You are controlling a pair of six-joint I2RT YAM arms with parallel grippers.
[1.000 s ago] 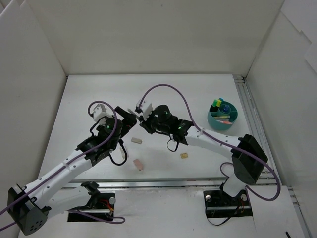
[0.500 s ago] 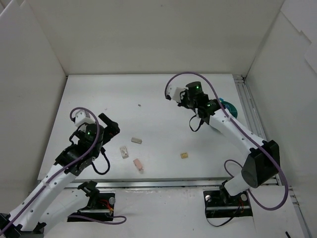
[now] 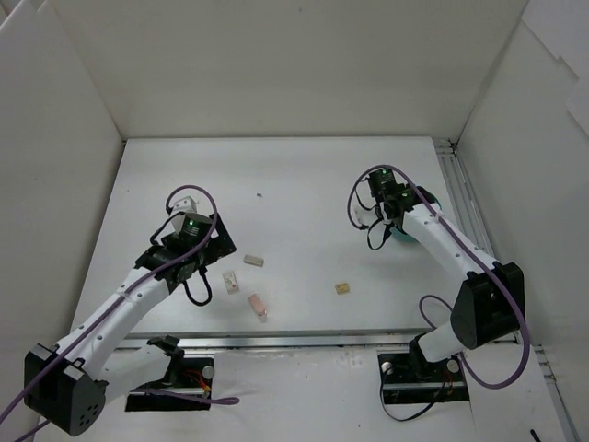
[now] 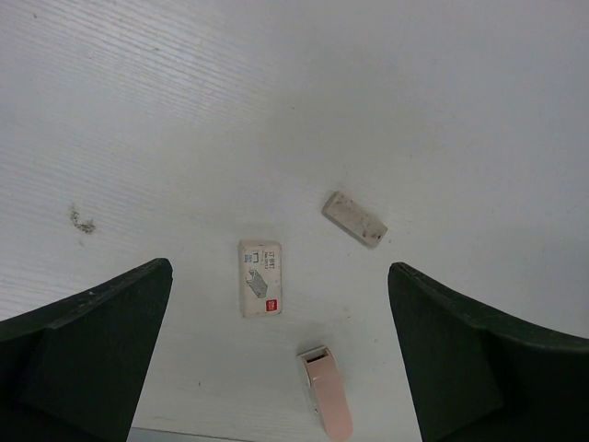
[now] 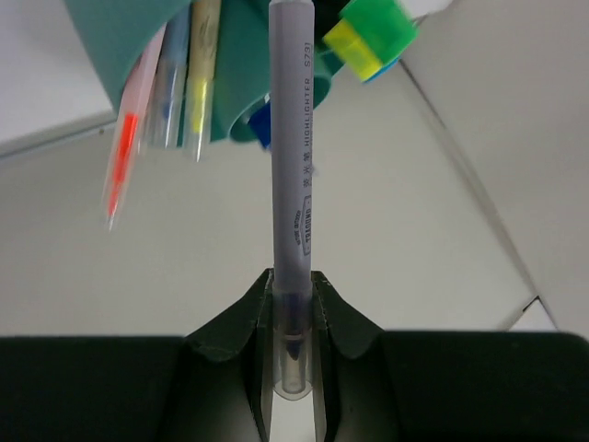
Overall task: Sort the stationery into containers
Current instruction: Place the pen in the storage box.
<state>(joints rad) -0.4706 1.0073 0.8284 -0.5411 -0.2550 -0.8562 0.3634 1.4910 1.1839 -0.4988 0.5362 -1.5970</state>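
The right gripper (image 5: 293, 304) is closed tightly on a grey highlighter (image 5: 293, 175), pinching it near one end so the barrel sticks straight out ahead of the fingers. The far end of the highlighter reaches the teal tub (image 5: 101, 37), though the wrist view does not show whether it is inside or touching. The tub already holds an orange pen (image 5: 127, 138), a clear pen and a yellowish one beside it, and markers with a green cap (image 5: 379, 20) and a yellow cap (image 5: 352, 48). From above, this arm covers most of the tub, which sits at the right side of the white table (image 3: 304, 175). The left gripper (image 4: 278, 269) is spread wide with nothing between its fingers (image 4: 83, 350), and it hangs above the table over three small items that lie near each other but apart. These are a white box of staples with a printed label, directly below the open jaws, a beige stick (image 4: 354, 219) lying at a slant farther out, and a pink stapler (image 4: 327, 391) closer to the near edge. A tan cube (image 3: 342, 288) lies alone on the table, between the two arms and well apart from the other pieces
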